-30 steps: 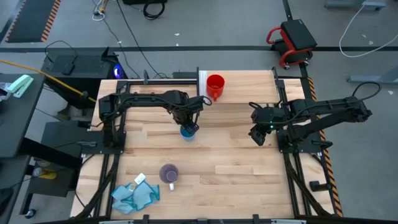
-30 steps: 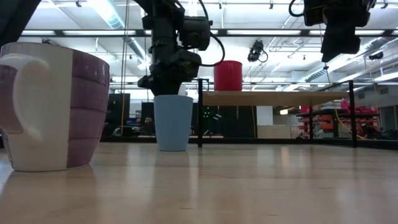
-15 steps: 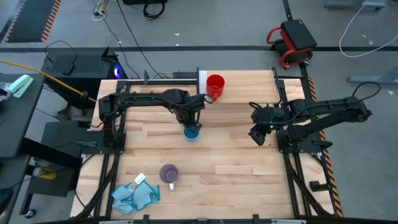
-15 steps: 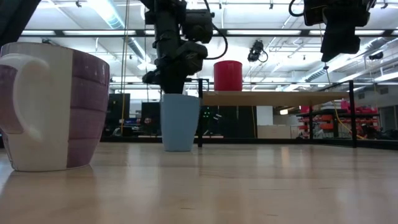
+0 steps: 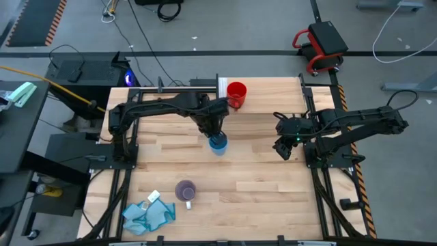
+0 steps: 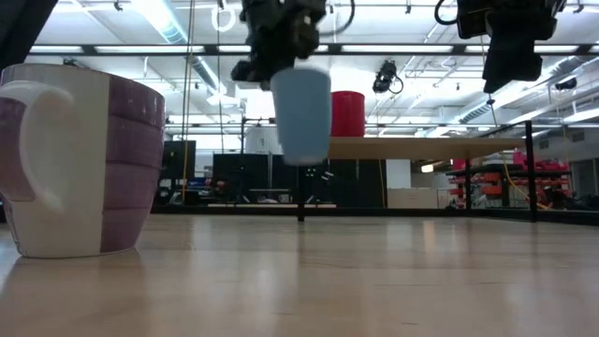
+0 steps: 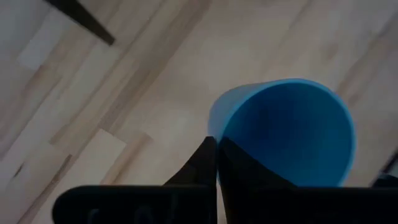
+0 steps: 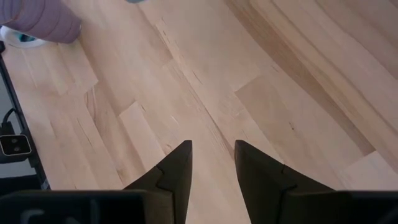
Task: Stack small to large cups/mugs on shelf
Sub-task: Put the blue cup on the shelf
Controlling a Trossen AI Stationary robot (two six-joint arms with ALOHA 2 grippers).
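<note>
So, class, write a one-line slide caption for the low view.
Left gripper holds the light-blue cup clear of the tabletop, red mug on the shelf behind, purple mug in front.

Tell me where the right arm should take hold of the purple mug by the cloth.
Grip the purple mug by its rim wall, coming straight down with one finger inside the open mouth. It stands upright on the table, and its handle is a narrow loop. Come in on the side away from the cloth.
</note>
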